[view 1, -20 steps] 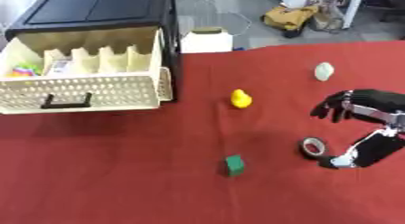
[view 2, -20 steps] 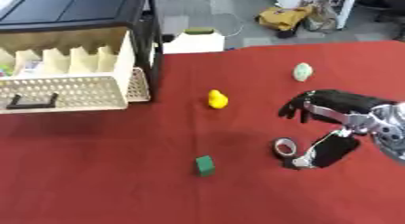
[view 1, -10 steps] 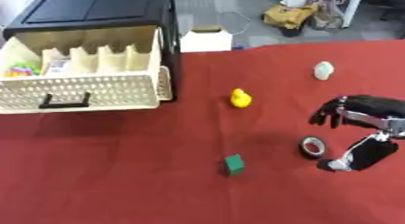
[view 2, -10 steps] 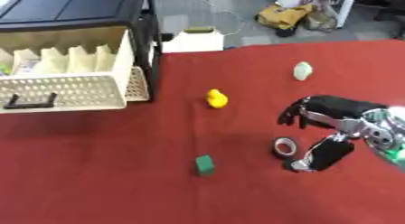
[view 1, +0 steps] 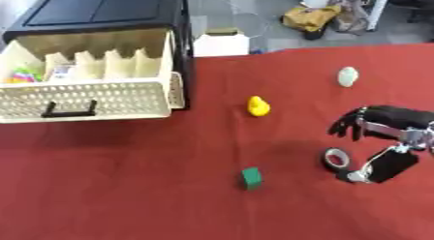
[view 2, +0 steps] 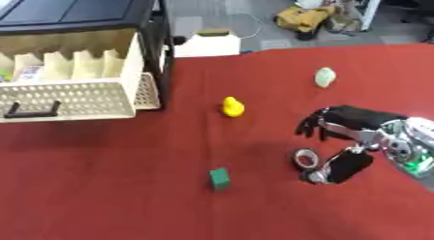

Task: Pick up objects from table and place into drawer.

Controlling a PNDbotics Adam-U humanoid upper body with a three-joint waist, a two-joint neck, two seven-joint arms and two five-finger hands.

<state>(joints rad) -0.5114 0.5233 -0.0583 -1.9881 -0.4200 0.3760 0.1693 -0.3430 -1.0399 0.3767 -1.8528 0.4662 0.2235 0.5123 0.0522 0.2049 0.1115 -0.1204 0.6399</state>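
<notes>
Nearest the camera, on the red tabletop (view 1: 127, 186), a small green block (view 1: 251, 178) lies by itself, well apart from everything else. To its right, the right robot hand (view 2: 352, 132) hangs over a dark roll of tape (view 2: 305, 158): its fingers (view 2: 315, 125) arch down on the far side of the roll, its thumb sits just beside the near edge, and the hand is spread wide with nothing in it. Whether the thumb touches the tape cannot be told. The left robot hand shows in neither view.

Farther back, a yellow duck (view 1: 258, 106) sits near the middle of the cloth, and beyond it, toward the far right, lies a pale green, egg-shaped thing (view 1: 348, 76). At the far left the cream drawer (view 1: 85, 99) stands pulled out of its black cabinet (view 1: 101, 11), with dividers and a few coloured things already inside.

By the look of it, the step in hand is the reach for the tape, with the grasp not yet made. The next move calls for lowering the hand and closing fingers and thumb across the ring, or hooking through its hole, since it lies flat and low. Then comes a long carry leftward over the duck to the open drawer.
</notes>
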